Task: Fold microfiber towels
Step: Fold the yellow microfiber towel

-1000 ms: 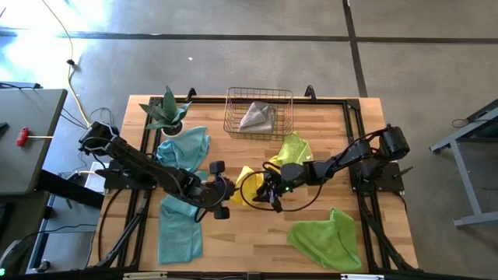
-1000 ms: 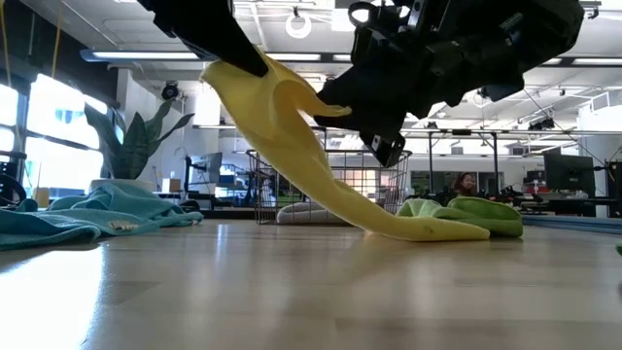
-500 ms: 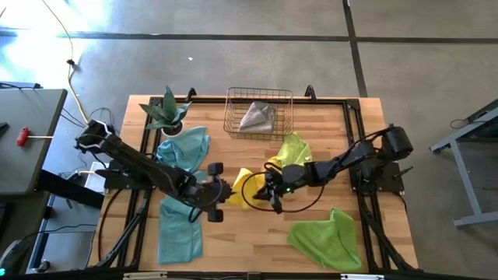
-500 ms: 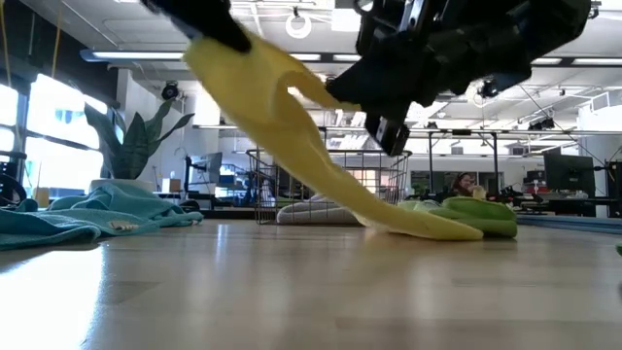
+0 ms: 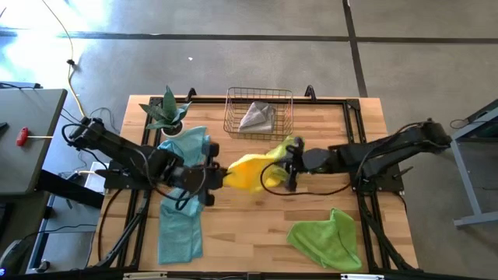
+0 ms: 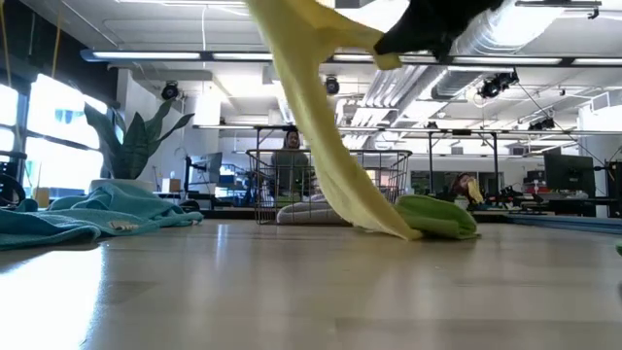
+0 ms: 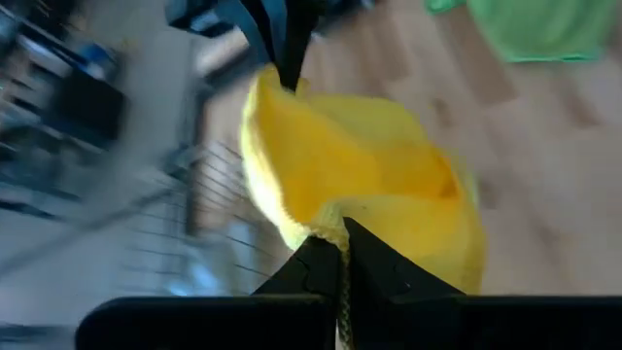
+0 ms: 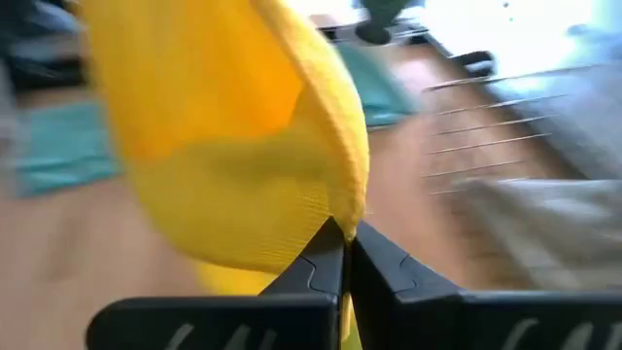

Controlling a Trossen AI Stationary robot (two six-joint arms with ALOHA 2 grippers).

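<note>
I've got the yellow towel (image 5: 250, 170) lifted over the middle of the table (image 5: 257, 233), stretched between both arms, tail trailing onto the wood by a lime towel (image 6: 437, 216). Step: spreading it out; next I'd lay it flat. Left gripper (image 5: 216, 176) and right gripper (image 5: 286, 165) face each other, fingers closed on opposite edges.

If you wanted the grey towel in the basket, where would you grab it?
Probably its raised middle, coming straight down from above. The grey towel lies crumpled in a heap inside the wire basket, whose walls block the sides; only the top is open.
</note>
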